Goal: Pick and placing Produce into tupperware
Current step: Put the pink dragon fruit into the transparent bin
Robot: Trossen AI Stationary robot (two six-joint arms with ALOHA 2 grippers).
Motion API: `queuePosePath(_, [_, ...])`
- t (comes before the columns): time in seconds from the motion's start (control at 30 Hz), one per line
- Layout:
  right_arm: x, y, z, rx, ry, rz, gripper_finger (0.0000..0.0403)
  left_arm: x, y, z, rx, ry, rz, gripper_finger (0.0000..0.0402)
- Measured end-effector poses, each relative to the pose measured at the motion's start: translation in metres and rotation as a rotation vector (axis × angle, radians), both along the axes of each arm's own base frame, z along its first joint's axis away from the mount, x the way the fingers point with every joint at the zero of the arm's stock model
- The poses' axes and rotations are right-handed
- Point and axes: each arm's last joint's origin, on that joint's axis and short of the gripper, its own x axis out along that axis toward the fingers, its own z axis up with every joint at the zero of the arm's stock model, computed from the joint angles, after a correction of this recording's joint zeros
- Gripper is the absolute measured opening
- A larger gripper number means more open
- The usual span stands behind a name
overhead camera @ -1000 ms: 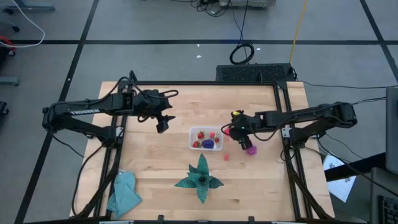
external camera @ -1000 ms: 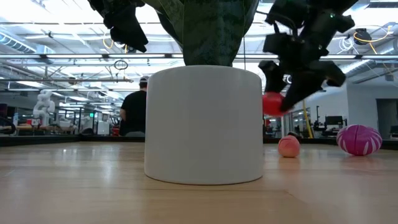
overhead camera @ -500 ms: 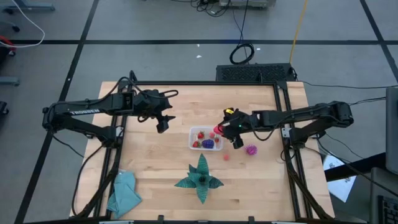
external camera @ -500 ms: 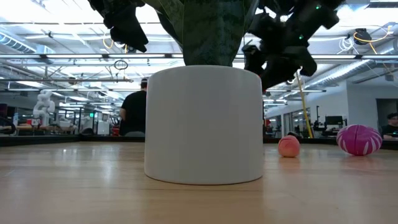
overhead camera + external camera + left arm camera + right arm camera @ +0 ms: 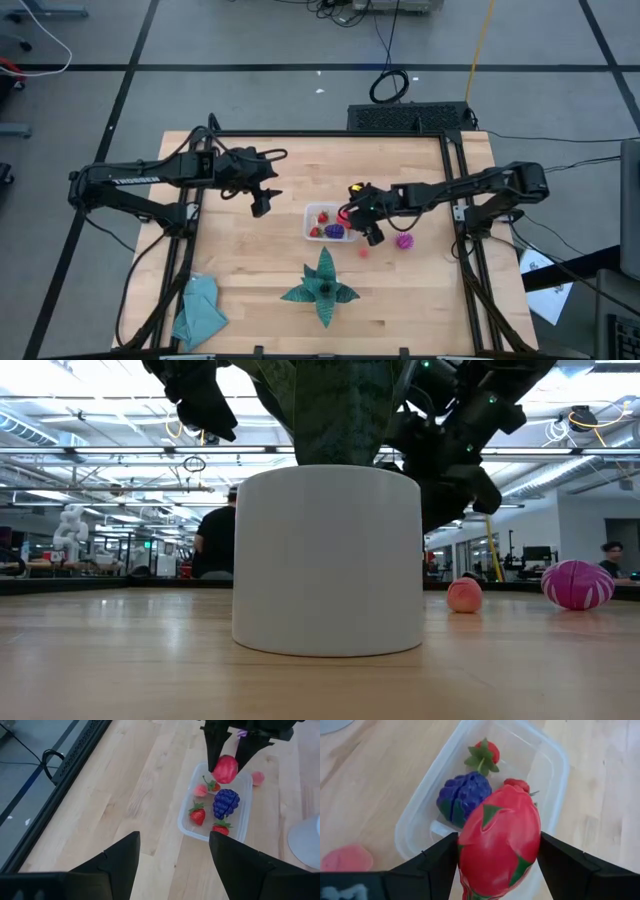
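Note:
The clear tupperware (image 5: 328,223) sits mid-table and holds strawberries (image 5: 197,814) and a purple grape bunch (image 5: 225,802). My right gripper (image 5: 352,212) hovers over its right end, shut on a red fruit with green scales (image 5: 499,840). A small pink fruit (image 5: 364,252) and a spiky magenta ball (image 5: 404,241) lie on the wood to the container's right. My left gripper (image 5: 262,200) waits open, left of the tupperware and above the table. My right gripper pinches the red fruit by its two sides (image 5: 466,845) between both fingers (image 5: 213,747), which point down from above. The fruit sits at the fingers' free ends (image 5: 226,768). It hangs clear above the tupperware's right end (image 5: 555,765).
A dark-green star-shaped plant (image 5: 322,285) in a white pot (image 5: 330,560) stands near of the container. A teal cloth (image 5: 200,308) lies at the near left corner. A black frame (image 5: 455,190) borders the table. People show in the room beyond.
My right gripper has travelled toward the table's left, carrying the red fruit from near the magenta ball to above the tupperware's right end. The left arm has kept still.

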Motion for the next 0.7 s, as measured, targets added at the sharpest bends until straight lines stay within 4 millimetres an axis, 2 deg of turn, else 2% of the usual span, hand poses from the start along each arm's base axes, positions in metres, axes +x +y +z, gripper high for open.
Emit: queuePosePath(0.7, [0.0023, 0.0022, 0.0005, 0.074, -0.024, 0.038, 0.0240, 0.0000, -0.0001, 0.0000, 0.009, 0.002, 0.004, 0.0244])
